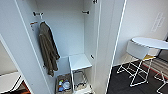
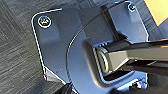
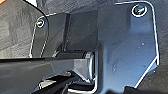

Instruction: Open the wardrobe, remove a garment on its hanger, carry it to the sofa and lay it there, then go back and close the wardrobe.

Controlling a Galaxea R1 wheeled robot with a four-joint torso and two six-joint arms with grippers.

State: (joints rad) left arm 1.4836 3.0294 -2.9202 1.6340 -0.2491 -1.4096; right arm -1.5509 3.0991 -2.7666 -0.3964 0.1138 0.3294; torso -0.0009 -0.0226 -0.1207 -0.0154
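Note:
The wardrobe (image 1: 67, 27) stands open straight ahead of me, and I look into its plain white inside. Its left door (image 1: 15, 45) swings out towards me and its right door (image 1: 107, 37) is folded back. Black hooks (image 1: 37, 14) sit high on the side walls. An olive-brown long-sleeved jacket (image 1: 47, 48) hangs on the left side from a white hanger. The sofa is hidden from me here.
Inside the wardrobe a small white shelf unit (image 1: 79, 61) stands low, with a basket of small items (image 1: 63, 85) beside it on the floor. To the right, on dark carpet, are a round white table (image 1: 152, 42) and a white wire-legged chair (image 1: 137, 50).

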